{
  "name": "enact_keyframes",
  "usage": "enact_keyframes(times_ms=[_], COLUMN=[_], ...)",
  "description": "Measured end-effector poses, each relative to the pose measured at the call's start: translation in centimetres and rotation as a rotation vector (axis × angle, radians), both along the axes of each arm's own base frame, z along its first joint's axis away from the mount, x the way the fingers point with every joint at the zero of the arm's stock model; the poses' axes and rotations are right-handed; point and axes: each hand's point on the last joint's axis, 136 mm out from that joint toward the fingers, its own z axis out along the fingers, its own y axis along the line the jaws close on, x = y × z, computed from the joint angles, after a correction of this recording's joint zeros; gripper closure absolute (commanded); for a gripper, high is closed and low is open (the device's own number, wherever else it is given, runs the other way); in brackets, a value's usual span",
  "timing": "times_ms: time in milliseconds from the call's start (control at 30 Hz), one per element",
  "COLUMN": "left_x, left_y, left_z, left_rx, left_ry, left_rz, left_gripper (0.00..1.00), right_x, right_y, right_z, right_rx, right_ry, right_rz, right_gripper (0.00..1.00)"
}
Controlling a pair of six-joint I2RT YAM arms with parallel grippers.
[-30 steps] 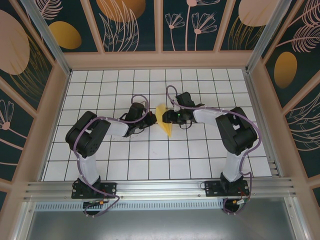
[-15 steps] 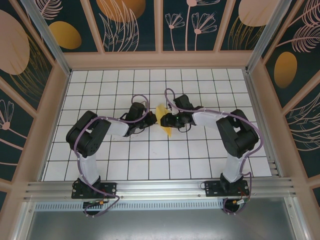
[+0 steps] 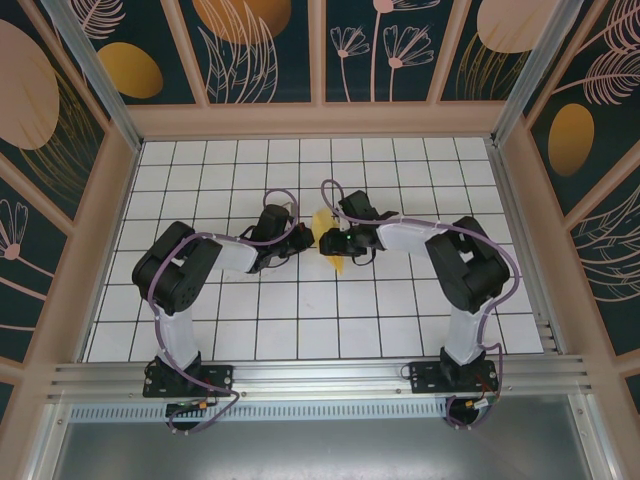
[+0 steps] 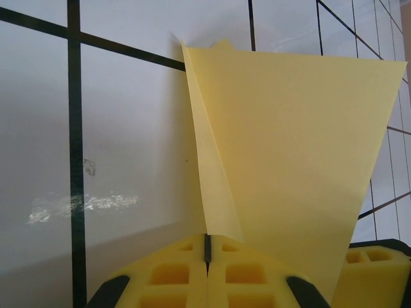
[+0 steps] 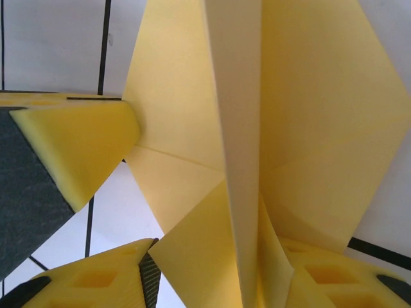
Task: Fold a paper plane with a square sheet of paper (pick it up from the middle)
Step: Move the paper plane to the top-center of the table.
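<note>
**Top view.** The plane is held above the middle of the table, between the two arms. The left tool meets it from the left. The right tool meets it from the right. The two tools are close together.

**Left wrist view.** The left tool is fully closed. It pinches a thin folded edge of the plane in the seam between its pads. The wing rises flat and uncreased above the grip.

**Right wrist view.** The right tool stands part open, with the centre folds of the plane between its fingers. Whether the pads bear on the paper cannot be determined.

**Handling.**
- The plane is judged very light and thin.
- It is stiff only along its creases and limp across the open wings.
- It crushes, tears or takes false creases readily.
- Smooth paper can slip from foam pads.
- Take hold on the layered centre ridge, near the middle of its length, with light pressure.
- Avoid opposed pulling between the tools.
</note>
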Motion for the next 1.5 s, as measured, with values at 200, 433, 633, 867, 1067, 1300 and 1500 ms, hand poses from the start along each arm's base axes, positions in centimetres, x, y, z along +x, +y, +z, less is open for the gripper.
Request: enact_keyframes(times_ms=[200,433,633,867,1067,1300,1500], left_x=[0.0,0.0,0.3,1.5,1.5,1.3,1.4], left_y=[0.0,0.4,1.5,4.6,6.4,7.5,8.0], left_z=[-0.1,-0.6,0.4,3.4,3.0,2.6,3.4], left_rx=[0.0,0.039,0.092,0.147,0.208,0.25,0.259], left_ry=[0.003,0.018,0.004,-0.042,-0.025,-0.01,-0.029], left_rz=[-0.002,0.011,0.045,0.185,0.262,0.299,0.323], left_gripper=[1.0,0.85,0.58,0.37,0.29,0.16,0.07], right_x=[0.5,0.8,1.4,2.2,3.0,3.3,3.4], right_y=[-0.4,-1.2,-1.7,-2.6,-3.0,-3.2,-3.2], right_z=[-0.5,-0.8,-0.8,-0.5,-0.3,-1.1,-1.0], right_rx=[-0.041,-0.084,-0.12,-0.179,-0.214,-0.238,-0.242], right_ry=[-0.011,-0.013,-0.026,-0.053,-0.072,-0.061,-0.056], right_rz=[-0.018,-0.06,-0.086,-0.122,-0.144,-0.157,-0.164], right_gripper=[0.63,0.83,0.95,0.95,0.93,0.87,0.95])
